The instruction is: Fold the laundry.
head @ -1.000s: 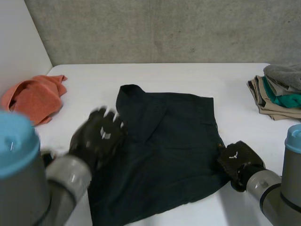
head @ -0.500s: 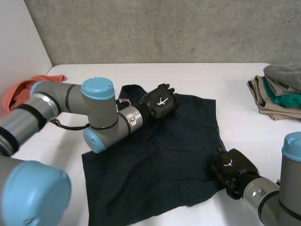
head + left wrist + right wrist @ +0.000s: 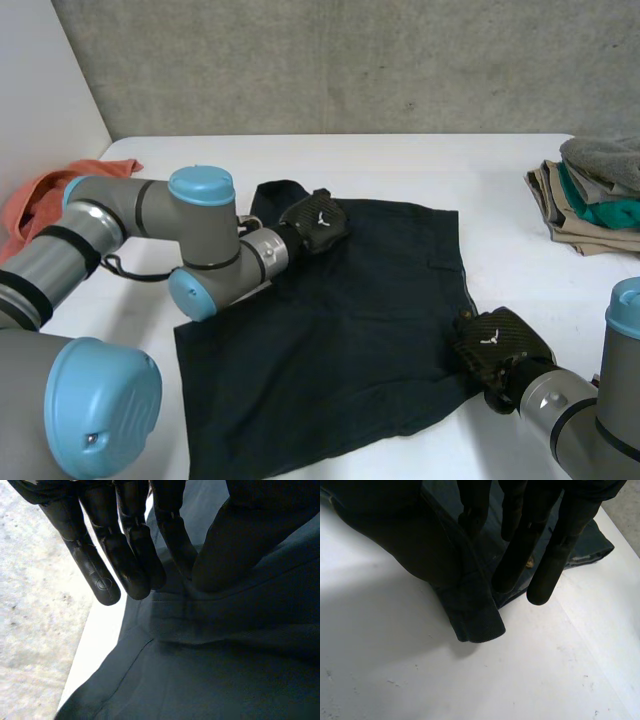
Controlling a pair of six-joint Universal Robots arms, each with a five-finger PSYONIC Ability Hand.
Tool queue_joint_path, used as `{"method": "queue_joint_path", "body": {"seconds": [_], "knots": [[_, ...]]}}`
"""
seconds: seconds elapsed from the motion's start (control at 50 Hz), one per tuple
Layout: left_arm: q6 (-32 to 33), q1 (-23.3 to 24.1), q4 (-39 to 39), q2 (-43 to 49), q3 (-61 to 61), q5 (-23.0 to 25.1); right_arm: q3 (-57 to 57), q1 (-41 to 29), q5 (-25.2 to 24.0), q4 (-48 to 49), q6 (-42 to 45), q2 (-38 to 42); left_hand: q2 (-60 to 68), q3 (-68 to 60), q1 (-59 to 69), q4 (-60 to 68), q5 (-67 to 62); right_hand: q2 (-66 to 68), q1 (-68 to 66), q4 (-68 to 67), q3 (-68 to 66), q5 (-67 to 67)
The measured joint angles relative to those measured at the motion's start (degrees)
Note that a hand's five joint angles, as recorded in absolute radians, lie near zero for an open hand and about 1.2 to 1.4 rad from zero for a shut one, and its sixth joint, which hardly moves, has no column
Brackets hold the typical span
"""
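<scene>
A dark navy shirt (image 3: 350, 320) lies spread out on the white table (image 3: 400, 165). My left hand (image 3: 315, 222) rests on its far left part, just beside the collar area. In the left wrist view its fingers (image 3: 132, 555) and thumb close together on a raised fold of the shirt (image 3: 225, 670). My right hand (image 3: 497, 345) sits at the shirt's right edge, near the front corner. There the thumb and fingers (image 3: 520, 555) pinch the hem of the shirt (image 3: 475, 620), and a small corner sticks out below them onto the table.
An orange cloth (image 3: 60, 195) lies crumpled at the table's far left edge. A stack of folded clothes (image 3: 595, 195) stands at the far right. A concrete wall runs behind the table. My left arm (image 3: 200, 250) reaches across the shirt's left side.
My left arm swung from the near left out over the shirt, and its hand went from spread open to closed on the cloth by the collar. The right hand barely shifted.
</scene>
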State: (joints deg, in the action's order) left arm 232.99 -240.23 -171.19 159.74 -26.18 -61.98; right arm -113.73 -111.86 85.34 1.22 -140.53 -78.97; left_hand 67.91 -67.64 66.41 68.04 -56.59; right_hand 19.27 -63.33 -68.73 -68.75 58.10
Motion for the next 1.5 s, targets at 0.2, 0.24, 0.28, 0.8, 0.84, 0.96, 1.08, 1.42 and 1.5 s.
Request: {"method": "queue_joint_path", "body": {"seconds": [0.2,0.24,0.28,0.8,0.84,0.96,1.08,1.42,1.5], "knots": [[1.80,-3.10,-0.12,-8.45,-5.60,-19.63,0.05,0.00,-0.04,0.01,-0.01,-0.05,0.59,-0.49,0.00,0.54,0.00,0.00,0.00,0.00,0.00,0.00],[1.59,-3.72,-0.19,-10.77,-9.25,-20.93,0.05,-0.01,-0.06,0.01,-0.01,-0.07,0.59,-0.49,0.00,0.54,0.00,0.00,0.04,0.00,0.00,0.00],[1.22,-4.28,-0.63,-13.21,-13.44,-21.00,0.06,-0.01,-0.08,0.01,-0.01,-0.08,0.59,-0.49,0.00,0.55,0.00,0.00,0.00,0.00,0.00,0.00],[-1.68,-0.05,0.24,-0.66,-2.37,-0.16,0.19,1.09,-0.14,0.16,-0.01,-0.05,-46.76,46.55,-44.90,-47.28,45.89,0.00,0.00,0.00,0.00,0.00],[-0.76,-0.05,1.85,1.21,0.16,-0.29,0.22,1.29,-0.15,0.25,-0.01,-0.05,-36.43,36.27,-32.40,-36.45,35.24,0.00,0.00,0.00,0.00,0.00],[0.72,-0.02,2.44,2.33,3.30,-4.17,0.37,1.93,-0.19,0.50,-0.01,-0.02,-0.11,0.59,-0.44,0.03,1.79,0.00,0.00,0.00,0.00,0.00],[0.03,0.46,-2.00,-2.61,0.41,-13.35,0.44,2.04,-0.19,0.55,-0.01,0.02,0.31,0.07,-0.44,0.53,1.79,0.00,0.00,0.00,0.00,0.00],[-6.60,-3.52,-8.30,-22.34,-33.55,-22.08,0.32,1.90,-0.33,0.51,-0.01,0.03,0.38,-0.43,-0.44,0.57,1.79,0.00,0.04,0.00,0.00,0.00],[-9.74,-3.76,-8.79,-24.84,-38.08,-25.51,0.28,1.86,-0.35,0.48,-0.01,0.04,-3.85,3.68,-2.25,-4.12,2.35,0.00,0.04,0.00,0.00,0.00]]}}
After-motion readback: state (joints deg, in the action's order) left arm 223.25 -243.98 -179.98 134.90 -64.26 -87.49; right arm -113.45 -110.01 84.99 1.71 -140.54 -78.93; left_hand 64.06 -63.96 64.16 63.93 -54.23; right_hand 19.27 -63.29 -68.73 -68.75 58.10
